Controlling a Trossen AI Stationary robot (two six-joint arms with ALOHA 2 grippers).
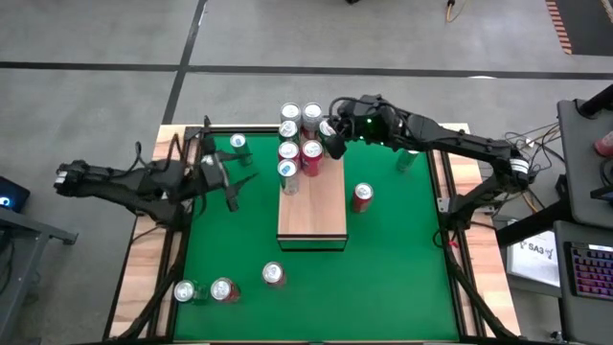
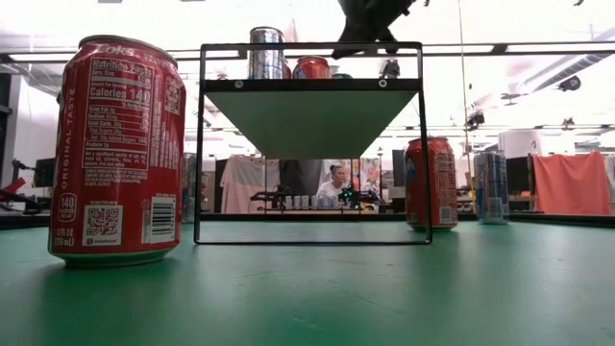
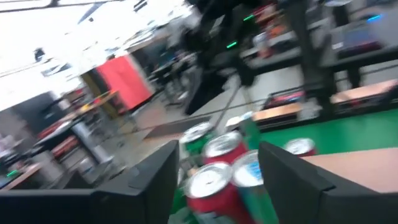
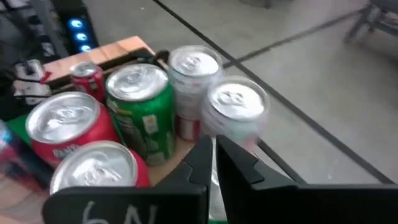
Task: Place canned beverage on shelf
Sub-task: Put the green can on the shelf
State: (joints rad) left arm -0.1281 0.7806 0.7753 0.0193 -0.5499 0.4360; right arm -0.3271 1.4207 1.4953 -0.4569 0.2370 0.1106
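The green-topped bench sits in an open workshop, with a person seated far behind it in the low view. The shelf stands mid-bench, its far end crowded with upright cans. The right tool hovers beside that cluster, fingers pressed together and empty. The left tool hangs to the shelf's left, fingers apart with nothing between them.

Loose stock: a red cola can just right of the shelf, and three cans near the front edge.

Assessment: an aluminium can is rigid if full, thin-walled, smooth and liable to slip or dent. Grip across the mid-body, upright, with moderate force; the rim and tab offer poor purchase.
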